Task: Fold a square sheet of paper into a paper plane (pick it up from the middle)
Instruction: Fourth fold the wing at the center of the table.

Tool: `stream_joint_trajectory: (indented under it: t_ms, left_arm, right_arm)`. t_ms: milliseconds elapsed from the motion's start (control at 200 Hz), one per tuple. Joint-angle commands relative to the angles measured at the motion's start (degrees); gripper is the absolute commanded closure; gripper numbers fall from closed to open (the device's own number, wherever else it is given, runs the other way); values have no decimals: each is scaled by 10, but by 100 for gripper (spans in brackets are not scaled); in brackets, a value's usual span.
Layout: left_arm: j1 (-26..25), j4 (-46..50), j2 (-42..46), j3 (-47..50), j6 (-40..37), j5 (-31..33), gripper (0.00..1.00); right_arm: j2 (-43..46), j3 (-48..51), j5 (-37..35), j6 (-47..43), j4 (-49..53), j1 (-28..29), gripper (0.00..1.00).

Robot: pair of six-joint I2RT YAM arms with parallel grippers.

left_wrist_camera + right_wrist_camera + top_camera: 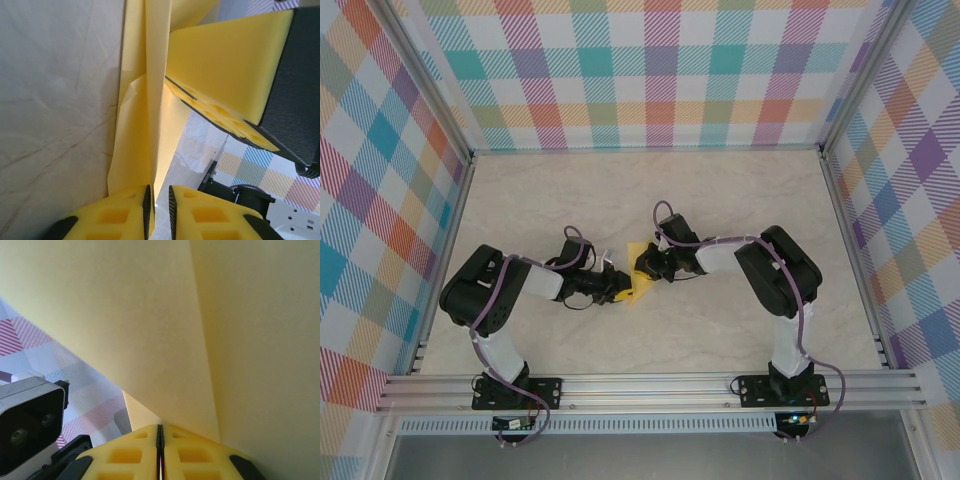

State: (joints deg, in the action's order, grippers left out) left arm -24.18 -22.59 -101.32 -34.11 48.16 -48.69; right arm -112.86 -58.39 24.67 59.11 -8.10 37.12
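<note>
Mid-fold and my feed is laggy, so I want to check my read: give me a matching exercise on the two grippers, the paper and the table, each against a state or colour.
1 left gripper
2 right gripper
3 paper
4 table

A pale, marbled
B clamped shut on the paper
C yellow, creased
D jaws slightly apart, paper edge between them

Pairs: 1-D, 2-B, 3-C, 4-A

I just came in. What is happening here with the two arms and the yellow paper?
The robot is folding a yellow sheet of paper over the middle of the table. The right gripper is shut on the paper. The left gripper has its jaws slightly apart, with the sheet's edge at the gap. The paper has folds and creases but is not yet a finished plane.
</note>
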Motion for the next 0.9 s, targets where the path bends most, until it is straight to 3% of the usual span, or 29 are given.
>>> stream_joint_trajectory:
  t_ms: [0,310,640,895]
  left_arm:
    - [7,114,-8,7,-23,113,77]
    - [-14,219,14,-26,-67,167,74]
    - [-53,331,13,-76,-108,224,83]
    - [-60,319,23,-58,-102,224,94]
  right_arm:
    - [-25,-2,-9,-7,28,-3,90]
    - [-23,-1,-8,-6,28,-2,90]
    - [-21,3,-8,-8,33,-3,90]
    - [-24,2,-14,-19,53,-3,90]
